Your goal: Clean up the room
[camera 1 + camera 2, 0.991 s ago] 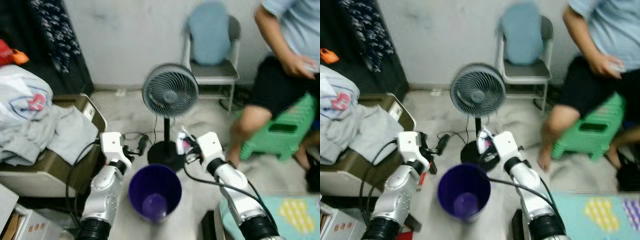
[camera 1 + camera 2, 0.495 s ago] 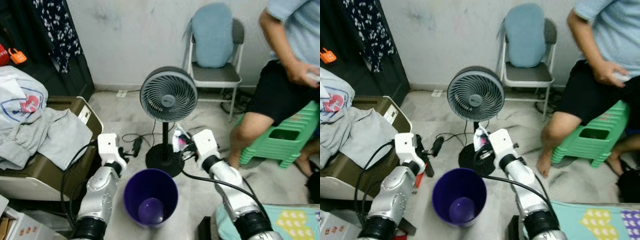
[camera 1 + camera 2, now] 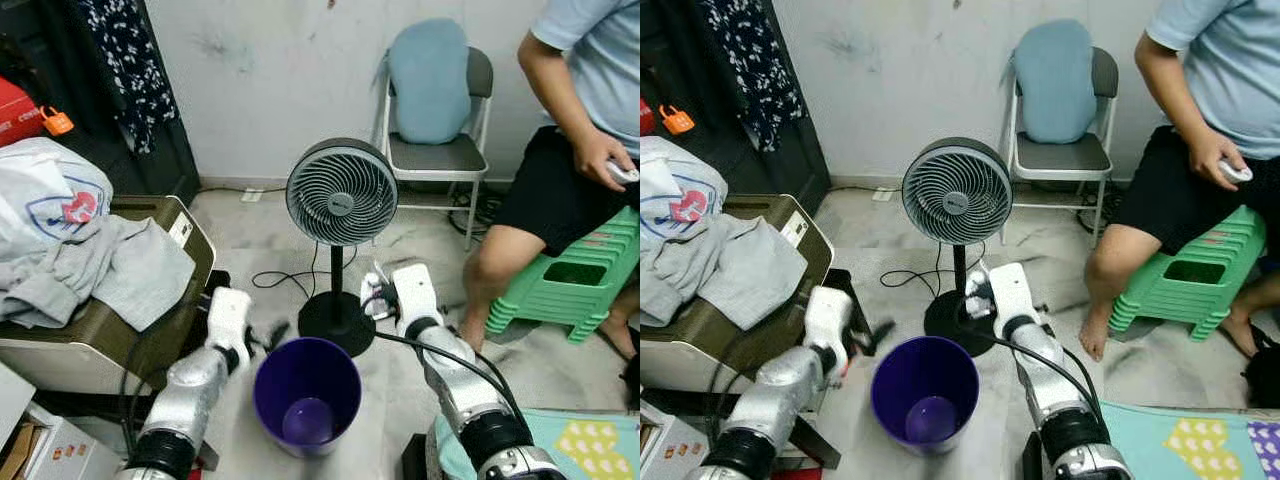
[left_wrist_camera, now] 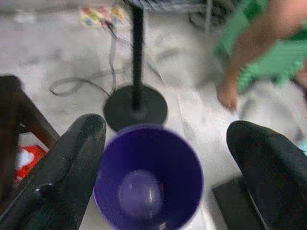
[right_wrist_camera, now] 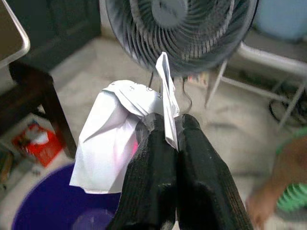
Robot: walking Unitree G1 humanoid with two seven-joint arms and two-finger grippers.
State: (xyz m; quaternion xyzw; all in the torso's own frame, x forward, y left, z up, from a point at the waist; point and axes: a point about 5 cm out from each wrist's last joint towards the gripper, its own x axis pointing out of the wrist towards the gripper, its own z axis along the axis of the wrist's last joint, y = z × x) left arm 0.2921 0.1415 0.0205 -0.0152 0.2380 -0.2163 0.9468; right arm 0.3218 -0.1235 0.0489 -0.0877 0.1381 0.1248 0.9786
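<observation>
A crumpled white paper (image 5: 117, 139) with a pink patch is pinched between the two black fingers (image 5: 148, 177) of the right gripper (image 3: 376, 296), which are pressed together on one folded edge while the rest of the sheet hangs loose to the side. The right gripper sits just beside the pole and round black base of the standing fan (image 3: 340, 195), above and slightly behind the far rim of the purple waste bin (image 3: 306, 392). The bin stands upright on the pale floor (image 3: 400, 240) between the two silver arms, with nothing visible inside.

The left gripper (image 4: 165, 158) hovers over the near-left side of the bin, its fingers (image 4: 72, 158) spread wide with nothing between them; the bin's mouth and the fan base show through the gap.

On the robot's left, a brown case (image 3: 120, 330) carries a heap of grey clothing (image 3: 110, 270) and a white printed bag (image 3: 50, 200). Behind the fan, a metal folding chair (image 3: 440, 150) with a blue cushion (image 3: 428, 65) stands against the wall. On the right, a person (image 3: 570, 130) sits on a stack of green plastic stools (image 3: 575, 285), holding a small white object in one hand.
</observation>
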